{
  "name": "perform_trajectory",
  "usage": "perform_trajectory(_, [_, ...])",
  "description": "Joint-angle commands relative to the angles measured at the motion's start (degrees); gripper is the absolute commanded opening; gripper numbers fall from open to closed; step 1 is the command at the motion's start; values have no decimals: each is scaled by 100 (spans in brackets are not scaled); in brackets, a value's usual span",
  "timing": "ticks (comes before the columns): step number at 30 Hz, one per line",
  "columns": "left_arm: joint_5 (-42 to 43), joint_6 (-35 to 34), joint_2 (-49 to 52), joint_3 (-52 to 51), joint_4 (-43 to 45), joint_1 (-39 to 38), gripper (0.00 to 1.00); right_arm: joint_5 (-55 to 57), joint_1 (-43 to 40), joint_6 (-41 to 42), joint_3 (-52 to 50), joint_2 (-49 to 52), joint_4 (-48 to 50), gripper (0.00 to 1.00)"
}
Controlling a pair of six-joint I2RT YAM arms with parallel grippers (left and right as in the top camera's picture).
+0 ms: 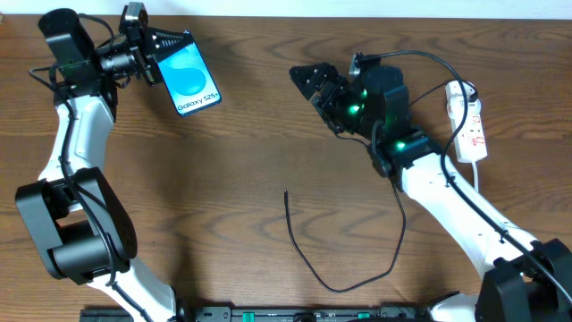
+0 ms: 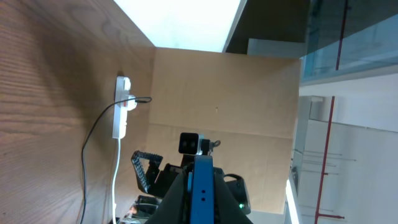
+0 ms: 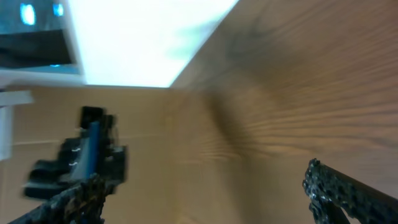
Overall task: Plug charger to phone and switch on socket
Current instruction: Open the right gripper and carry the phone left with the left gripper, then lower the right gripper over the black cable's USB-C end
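Overhead, the left gripper [image 1: 164, 55] pinches the phone [image 1: 188, 76] at the far left of a dark wood-grain table [image 1: 223, 179]. The right gripper [image 1: 315, 94] hangs spread near the white socket [image 1: 469, 121], far right. The charger [image 1: 308, 264] curls across the near middle, its tip lying free.

Dark wood-grain worktop [image 1: 223, 206]; plain tan board wall [image 2: 236, 93] along one edge; bright white glare [image 2: 186, 18] above it; glazed partition [image 2: 354, 31], red upright [image 2: 324, 155] beyond

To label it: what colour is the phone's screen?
The phone screen is bright blue with a lighter blob, clearest overhead.
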Motion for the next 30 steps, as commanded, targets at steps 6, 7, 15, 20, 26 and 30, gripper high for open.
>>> perform_trajectory(6, [190, 61, -133, 168, 52, 35, 7, 863, -55, -1279, 1423, -31, -2194, 99])
perform_trajectory(7, [190, 63, -133, 168, 52, 35, 8, 1010, -42, -1394, 1554, -31, -2509, 99])
perform_trajectory(15, [188, 251, -133, 168, 52, 35, 7, 2164, 372, -1735, 1757, -28, -4892, 99])
perform_trajectory(20, [188, 251, -133, 168, 50, 33, 8, 2398, 675, -1731, 1757, -28, -5611, 99])
perform_trajectory(26, [190, 249, -133, 168, 50, 33, 7, 2404, 881, -1731, 1755, -22, -5600, 99])
perform_trajectory(30, [188, 249, -133, 168, 50, 33, 7, 2583, 1069, -1733, 1744, 136, -5650, 99])
